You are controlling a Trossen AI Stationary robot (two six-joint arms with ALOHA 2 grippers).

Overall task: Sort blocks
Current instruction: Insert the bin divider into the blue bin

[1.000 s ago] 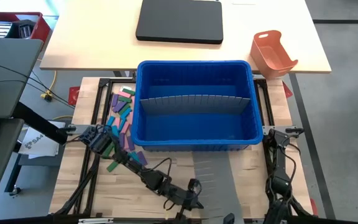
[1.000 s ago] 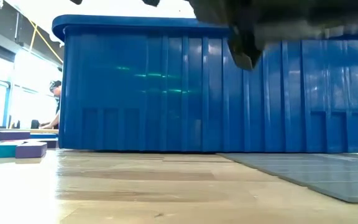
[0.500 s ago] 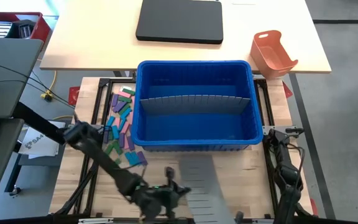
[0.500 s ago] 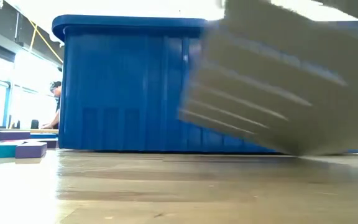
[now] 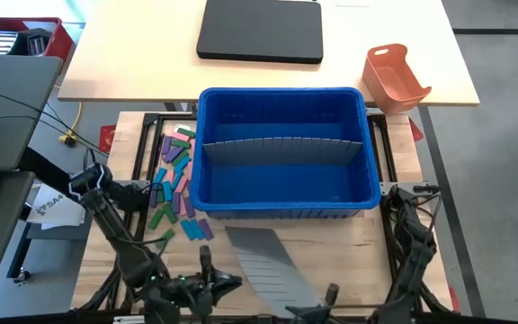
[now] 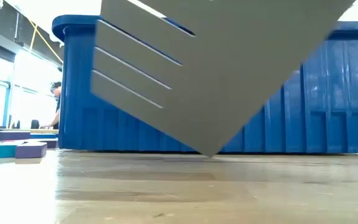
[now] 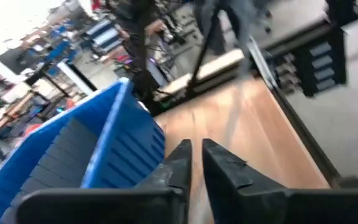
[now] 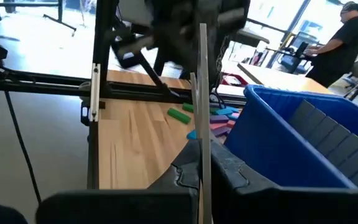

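Setting up for the sort: the right end effector (image 8: pixel 202 155), raised over the front edge of the counter (image 5: pixel 367 252), pinched a grey slotted sheet (image 5: pixel 268 265) by its edge and held it tilted, one corner about at the wood, just in front of the blue bin (image 5: pixel 281 92). The left end effector (image 7: pixel 196 163), also near the front edge and just beside the sheet, gripped nothing, its fingers parted only by a slit. The blocks (image 5: pixel 174 175), green, pink, purple and blue, lay in a loose heap on the left side of the counter, close against the bin's left wall, none of them in hand. One upright divider (image 5: pixel 281 148) crossed the bin, which otherwise looked bare. The step in hand appeared to be fitting out the bin, not sorting proper. The next move would likely call for taking hold of the sheet with the left end effector, still in front of the bin, before turning it upright and slotting it across the standing divider.
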